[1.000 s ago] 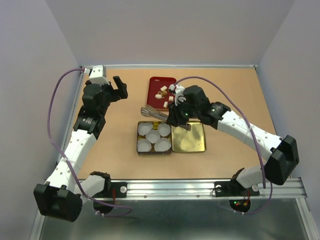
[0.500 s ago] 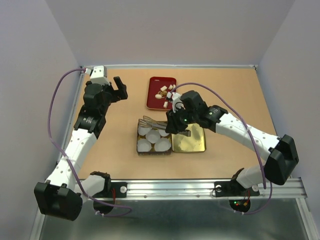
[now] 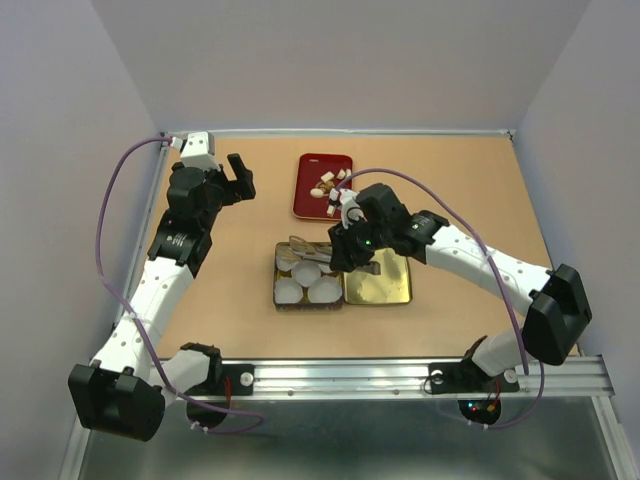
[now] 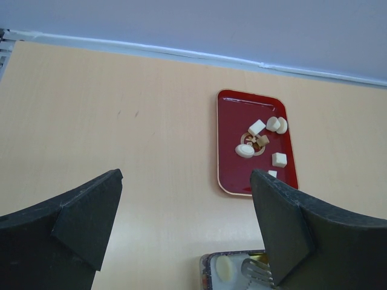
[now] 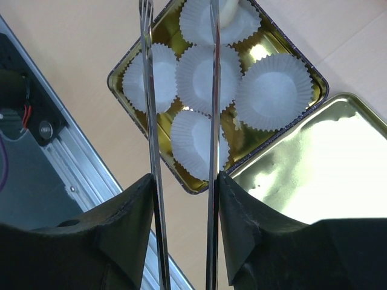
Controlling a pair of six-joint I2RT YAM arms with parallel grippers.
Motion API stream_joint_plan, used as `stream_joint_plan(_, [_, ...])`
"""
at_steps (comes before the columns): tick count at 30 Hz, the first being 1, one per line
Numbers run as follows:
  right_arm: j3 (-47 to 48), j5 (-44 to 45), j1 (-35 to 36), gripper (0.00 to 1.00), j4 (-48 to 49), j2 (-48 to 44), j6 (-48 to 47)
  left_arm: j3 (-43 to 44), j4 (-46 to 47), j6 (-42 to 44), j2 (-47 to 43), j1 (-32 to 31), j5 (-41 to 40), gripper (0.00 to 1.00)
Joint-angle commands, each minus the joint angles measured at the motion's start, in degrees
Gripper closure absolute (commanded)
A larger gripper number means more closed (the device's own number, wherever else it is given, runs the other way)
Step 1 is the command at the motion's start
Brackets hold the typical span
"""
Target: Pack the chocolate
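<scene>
Several small cream and brown pieces of chocolate (image 3: 327,186) (image 4: 261,136) lie on a red tray (image 3: 308,200) (image 4: 230,157). One cream piece (image 5: 228,13) (image 4: 222,267) rests in a white paper cup of the gold tin (image 3: 277,290) (image 5: 124,71). My right gripper (image 3: 346,248) (image 5: 184,181) hovers over the tin, shut on long metal tweezers (image 3: 306,243) (image 5: 147,90). The tweezer arms stand apart, with nothing between their tips. My left gripper (image 3: 240,172) (image 4: 184,181) hangs open over bare table at the back left.
The tin holds several fluted paper cups (image 5: 273,90). Its gold lid (image 3: 380,280) (image 5: 314,175) lies open right beside it. A metal rail (image 3: 400,375) runs along the near table edge. Walls close in the back and both sides.
My right gripper has carried the tweezers a little nearer and lower, over the tin. The tweezer arms have spread apart. The left arm has stayed still.
</scene>
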Motion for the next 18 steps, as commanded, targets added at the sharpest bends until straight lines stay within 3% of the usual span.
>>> stream_joint_plan(1, [2.5, 1.2, 0.6, 0.5, 0.6, -0.6, -1.1, 2.7, 1.0, 0.8, -0.3, -0.2, -0.7, 0.01])
stream_joint_plan(10, [9.1, 13.7, 0.7, 0.53, 1.9, 0.0, -0.2, 2.7, 1.0, 0.7, -0.3, -0.2, -0.6, 0.01])
stream_joint_plan(18, [16.4, 27.3, 0.6, 0.53, 2.8, 8.9, -2.7, 2.7, 1.1, 0.7, -0.9, -0.2, -0.4, 0.01])
